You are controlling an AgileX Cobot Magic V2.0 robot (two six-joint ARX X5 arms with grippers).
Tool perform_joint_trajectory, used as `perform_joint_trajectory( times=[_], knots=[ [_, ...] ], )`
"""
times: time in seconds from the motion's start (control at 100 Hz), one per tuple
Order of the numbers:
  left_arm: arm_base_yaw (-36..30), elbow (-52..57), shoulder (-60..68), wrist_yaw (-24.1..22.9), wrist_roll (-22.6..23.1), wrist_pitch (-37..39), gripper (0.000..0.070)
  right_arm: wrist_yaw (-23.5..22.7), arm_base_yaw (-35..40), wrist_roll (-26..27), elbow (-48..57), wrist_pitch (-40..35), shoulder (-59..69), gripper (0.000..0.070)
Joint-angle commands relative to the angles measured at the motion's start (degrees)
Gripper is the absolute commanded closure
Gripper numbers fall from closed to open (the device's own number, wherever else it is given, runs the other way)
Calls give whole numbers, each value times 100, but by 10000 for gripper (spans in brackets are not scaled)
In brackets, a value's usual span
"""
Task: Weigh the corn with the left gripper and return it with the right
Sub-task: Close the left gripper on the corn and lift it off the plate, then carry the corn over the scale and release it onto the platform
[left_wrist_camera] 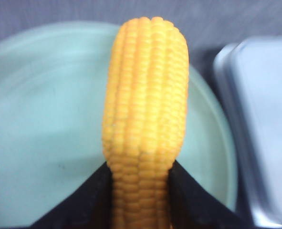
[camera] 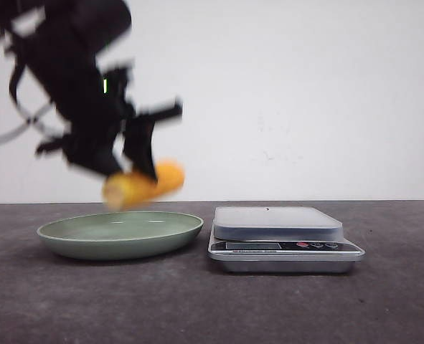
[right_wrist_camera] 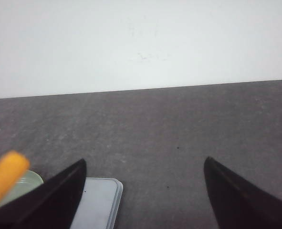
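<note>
A: Corn [camera: 143, 185] position?

B: Held in the left gripper [camera: 129, 172], up in the air over the right half of the green plate [camera: 75, 240]. Not touching the plate. Front view is motion-blurred, so edges are soft.

A: Relative to the fingers?

B: Left wrist view is clearest: the corn [left_wrist_camera: 145, 119] sits between the two black fingers [left_wrist_camera: 90, 200], pinched at its near end. Most of the cob sticks out past the fingertips, kernel rows running lengthwise. Fingers are narrow, clamped on both sides of the cob.

A: What's under it in that view?

B: The plate [left_wrist_camera: 36, 119] fills most of the background, and the scale [left_wrist_camera: 260, 119] edge is just beside the plate's rim.

A: Anything front view adds?

B: Height. It shows the cob clear of the plate and tilted, one end lower. It also shows the scale [camera: 283, 236] whole, standing on the dark table [camera: 212, 308] right of the plate, close but with a small gap, platform bare.

A: Right gripper?

B: Only seen in the right wrist view. Right gripper [right_wrist_camera: 143, 191] has fingers spread wide, nothing between them, just table [right_wrist_camera: 179, 129] beyond.

A: Does that view catch the corn?

B: Yes, a blurred orange end [right_wrist_camera: 5, 179] at the frame edge, above a sliver of plate [right_wrist_camera: 28, 181], with a scale [right_wrist_camera: 100, 200] corner next to it.
</note>
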Motion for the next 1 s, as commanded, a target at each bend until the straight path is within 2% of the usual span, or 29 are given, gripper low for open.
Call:
perform_joint_trajectory(
  times=[0.0, 0.1, 0.22, 0.31, 0.47, 0.74, 0.99],
  knots=[
    [-118, 334, -142, -11, 173, -87, 696, 2, 24, -85, 94, 55, 26, 206],
    [-356, 822, -238, -46, 103, -337, 692, 2, 24, -83, 94, 57, 26, 206],
    [-785, 1469, -31, -341, -26, -389, 691, 0, 24, -81, 94, 57, 26, 207],
    [-1102, 1974, 376, -573, -26, -380, 691, 0, 24, -83, 94, 52, 26, 207],
    [-1351, 2594, 1209, -575, -291, -496, 691, 0, 24, -90, 94, 52, -13, 206],
    [-1423, 2708, 2223, -566, -1014, -549, 691, -7, 24, -55, 94, 37, -55, 207],
    [-1615, 2706, 2682, -566, -1130, -774, 691, 2, 24, -61, 94, -44, -52, 206]
  ],
)
